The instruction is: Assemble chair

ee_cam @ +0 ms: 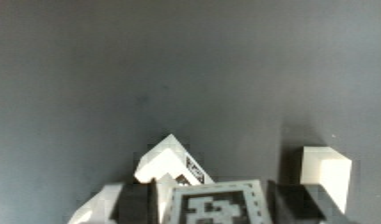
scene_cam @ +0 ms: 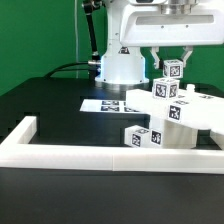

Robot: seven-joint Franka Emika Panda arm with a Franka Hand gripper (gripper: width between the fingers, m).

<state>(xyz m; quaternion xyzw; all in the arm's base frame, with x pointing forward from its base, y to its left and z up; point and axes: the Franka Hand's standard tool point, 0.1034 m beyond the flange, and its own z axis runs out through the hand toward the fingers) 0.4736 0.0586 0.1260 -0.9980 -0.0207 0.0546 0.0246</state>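
Note:
My gripper [scene_cam: 172, 68] hangs at the exterior view's upper right, shut on a small white chair piece [scene_cam: 173, 71] that carries a black-and-white tag. In the wrist view that tagged piece [ee_cam: 215, 204] fills the gap between the dark fingers [ee_cam: 141, 202] of the gripper [ee_cam: 213, 208]. Just below the held piece stands the partly built chair [scene_cam: 178, 108], a cluster of white blocky parts with tags. More tagged chair pieces [scene_cam: 143, 136] lie in front of it. Beneath the gripper, the wrist view shows a pointed white part [ee_cam: 169, 160] and a white block [ee_cam: 322, 165].
A long white border frame [scene_cam: 100, 152] runs along the front and up the exterior view's left side of the black table. The marker board [scene_cam: 105, 103] lies flat near the robot's base [scene_cam: 122, 66]. A green wall stands behind.

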